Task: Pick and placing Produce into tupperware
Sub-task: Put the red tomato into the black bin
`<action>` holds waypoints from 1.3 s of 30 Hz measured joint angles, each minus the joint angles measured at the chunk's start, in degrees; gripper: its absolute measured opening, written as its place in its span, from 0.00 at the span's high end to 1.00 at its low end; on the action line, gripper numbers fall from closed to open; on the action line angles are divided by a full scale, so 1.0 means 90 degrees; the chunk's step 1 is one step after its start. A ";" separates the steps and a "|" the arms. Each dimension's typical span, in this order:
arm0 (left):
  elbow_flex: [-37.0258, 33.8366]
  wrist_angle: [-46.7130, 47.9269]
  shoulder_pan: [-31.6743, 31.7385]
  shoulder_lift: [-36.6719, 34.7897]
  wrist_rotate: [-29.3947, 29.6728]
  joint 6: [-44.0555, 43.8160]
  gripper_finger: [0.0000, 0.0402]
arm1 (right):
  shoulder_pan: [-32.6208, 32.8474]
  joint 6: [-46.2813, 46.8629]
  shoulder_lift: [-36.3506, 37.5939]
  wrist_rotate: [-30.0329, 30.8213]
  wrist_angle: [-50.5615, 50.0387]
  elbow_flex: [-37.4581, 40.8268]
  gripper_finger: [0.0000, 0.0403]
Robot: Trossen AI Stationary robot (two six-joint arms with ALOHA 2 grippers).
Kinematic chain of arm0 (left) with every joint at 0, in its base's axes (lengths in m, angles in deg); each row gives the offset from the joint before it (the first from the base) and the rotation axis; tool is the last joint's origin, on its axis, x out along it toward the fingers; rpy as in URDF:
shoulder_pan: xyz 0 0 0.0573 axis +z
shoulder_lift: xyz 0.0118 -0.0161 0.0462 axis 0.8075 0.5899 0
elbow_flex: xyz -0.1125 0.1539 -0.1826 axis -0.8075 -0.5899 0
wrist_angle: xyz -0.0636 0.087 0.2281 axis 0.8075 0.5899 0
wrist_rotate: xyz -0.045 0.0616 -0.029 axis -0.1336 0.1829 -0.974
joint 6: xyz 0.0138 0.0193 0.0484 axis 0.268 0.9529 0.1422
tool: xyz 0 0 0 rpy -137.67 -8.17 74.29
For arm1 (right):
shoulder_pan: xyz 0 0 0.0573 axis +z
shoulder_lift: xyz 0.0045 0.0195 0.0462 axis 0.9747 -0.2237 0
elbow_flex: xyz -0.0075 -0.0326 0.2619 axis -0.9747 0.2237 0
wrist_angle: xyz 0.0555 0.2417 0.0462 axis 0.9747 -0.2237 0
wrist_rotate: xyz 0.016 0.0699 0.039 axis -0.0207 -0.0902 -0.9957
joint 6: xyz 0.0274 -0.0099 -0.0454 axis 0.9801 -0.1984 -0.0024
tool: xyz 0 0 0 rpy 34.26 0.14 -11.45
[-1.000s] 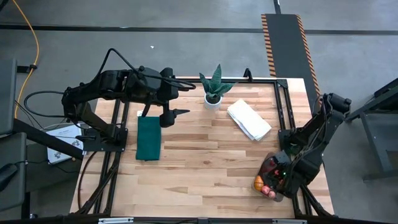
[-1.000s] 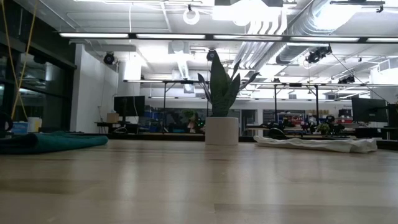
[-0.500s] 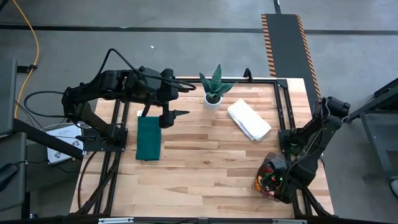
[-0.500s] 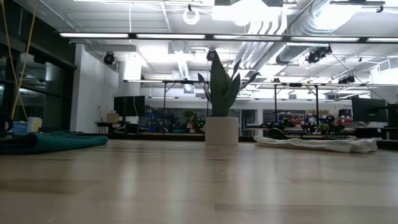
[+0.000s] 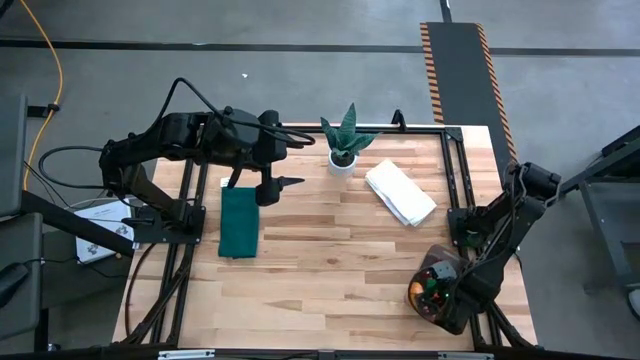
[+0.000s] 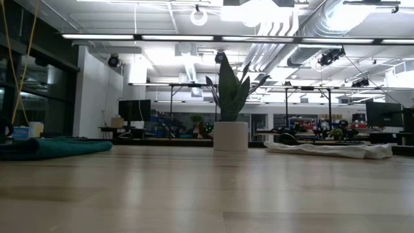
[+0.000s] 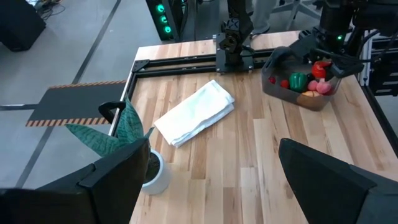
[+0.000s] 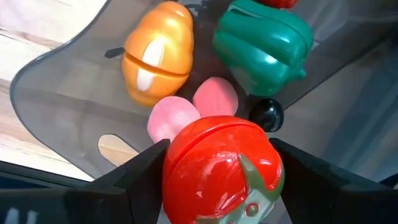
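While our right gripper (image 8: 217, 180) hangs directly over the clear greyish plastic tupperware (image 5: 437, 283) at the worktop's near right corner, its jaws grasp a red round toy tomato (image 8: 222, 168). Straight below lie the orange (image 8: 157, 51), green (image 8: 264, 38) and pink (image 8: 214, 96) produce; our left gripper (image 5: 283, 181) waits released, well apart.

Both arms are matte black, built of chunky jointed links with rounded housings. Thin black cables loop over the left arm (image 5: 190, 135). The right arm (image 5: 500, 235) shows a small green indicator light. The gripper fingers (image 7: 323, 171) are broad, dark, angular plates.
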 joint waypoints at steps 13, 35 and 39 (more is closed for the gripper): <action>0.0000 0.0118 0.0000 0.0000 -0.0002 0.0000 0.13 | 0.0000 -0.0021 0.0000 -0.0003 -0.0046 0.0000 0.37; 0.0000 0.0117 0.0000 0.0000 -0.0002 0.0000 0.13 | -0.0017 -0.0905 0.0000 -0.0001 0.0009 0.0000 0.37; 0.0000 0.0114 -0.0001 0.0000 -0.0002 0.0009 0.13 | -0.0017 -0.0860 0.0000 -0.0002 -0.0011 0.0000 0.37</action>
